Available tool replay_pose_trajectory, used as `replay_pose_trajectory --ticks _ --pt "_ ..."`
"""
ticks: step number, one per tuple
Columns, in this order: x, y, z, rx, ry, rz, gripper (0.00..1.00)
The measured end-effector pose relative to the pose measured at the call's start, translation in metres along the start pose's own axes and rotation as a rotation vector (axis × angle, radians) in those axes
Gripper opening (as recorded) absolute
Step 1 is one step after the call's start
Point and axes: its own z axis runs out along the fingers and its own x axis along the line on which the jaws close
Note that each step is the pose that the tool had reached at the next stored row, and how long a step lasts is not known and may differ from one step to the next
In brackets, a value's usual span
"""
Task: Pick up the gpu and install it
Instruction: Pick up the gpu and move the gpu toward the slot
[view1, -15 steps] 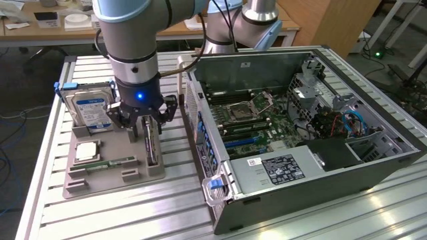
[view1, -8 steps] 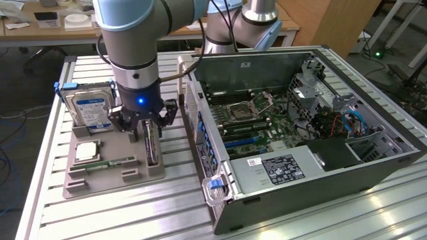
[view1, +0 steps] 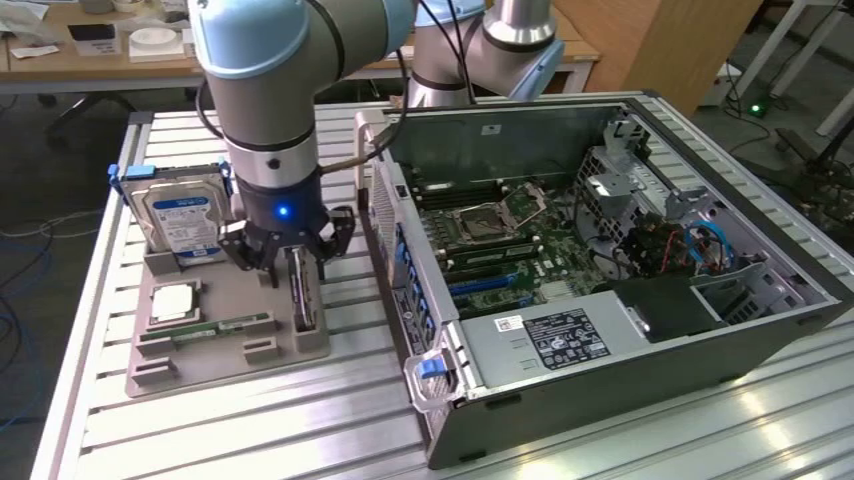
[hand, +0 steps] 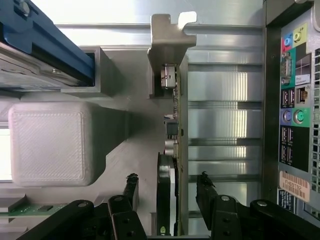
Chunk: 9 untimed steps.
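Observation:
The gpu stands on its long edge in a slot of the grey holder tray, to the exterior view's left of the open computer case. My gripper hangs straight over it, open, one finger on each side of the card. In the wrist view the gpu runs edge-on up the middle, its silver-grey bracket at the far end. The gripper straddles the card with its black fingertips clear of both faces. Nothing is gripped.
The tray also carries a blue-labelled hard drive, a square processor and a green RAM stick. The case's rear port panel lies close beside the tray. The motherboard lies exposed inside the case. A white block sits beside the card.

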Motion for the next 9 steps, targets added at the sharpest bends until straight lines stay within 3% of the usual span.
replay_pose_trajectory --ticks 5,9 --pt "0.0001 -0.0002 0.0068 -0.0001 -0.0001 0.000 0.59" --pt "0.0001 -0.0002 0.0068 0.0000 0.0000 0.000 0.59"
